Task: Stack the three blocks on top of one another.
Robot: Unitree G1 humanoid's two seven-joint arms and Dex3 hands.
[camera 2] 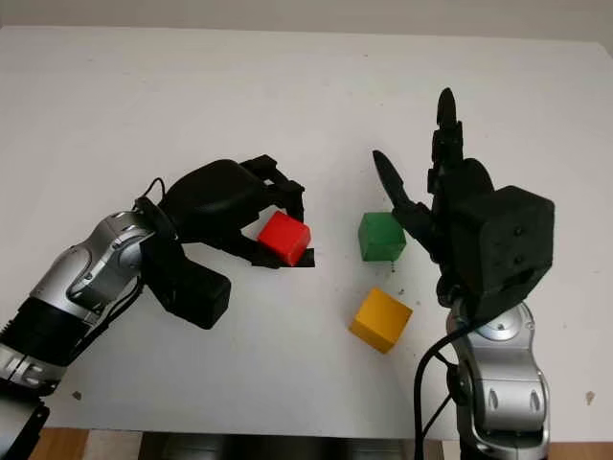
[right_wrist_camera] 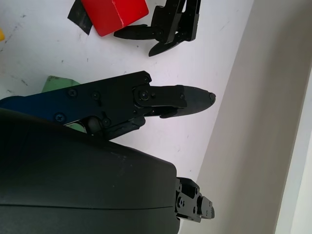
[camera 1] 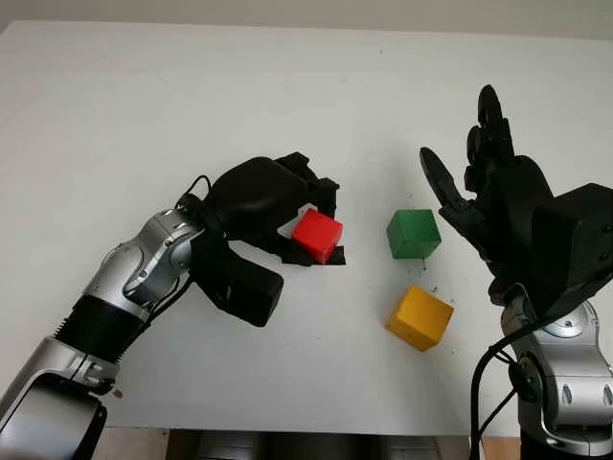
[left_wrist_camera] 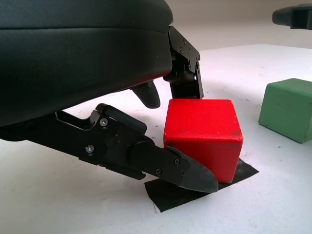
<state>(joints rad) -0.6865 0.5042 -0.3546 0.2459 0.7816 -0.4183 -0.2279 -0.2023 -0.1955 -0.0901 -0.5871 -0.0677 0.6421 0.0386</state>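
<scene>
The red block [camera 1: 317,236] stands on a small black tape patch [left_wrist_camera: 170,192] left of the table's middle. My left hand [camera 1: 326,225] is shut on it, the thumb [left_wrist_camera: 187,173] low at its near side and the other fingers [left_wrist_camera: 185,80] against its far side. The green block [camera 1: 414,234] sits a short way to the right, and it also shows past the red block in the left wrist view [left_wrist_camera: 287,109]. Nearer the front edge lies the yellow block [camera 1: 420,317], turned a little. My right hand [camera 1: 460,129] is open, raised above the table just right of the green block.
The white table [camera 1: 192,96] runs wide behind and to the left of the blocks. Its front edge [camera 1: 287,428] lies close below the yellow block. A pale wall [right_wrist_camera: 253,122] rises beyond the table's far edge.
</scene>
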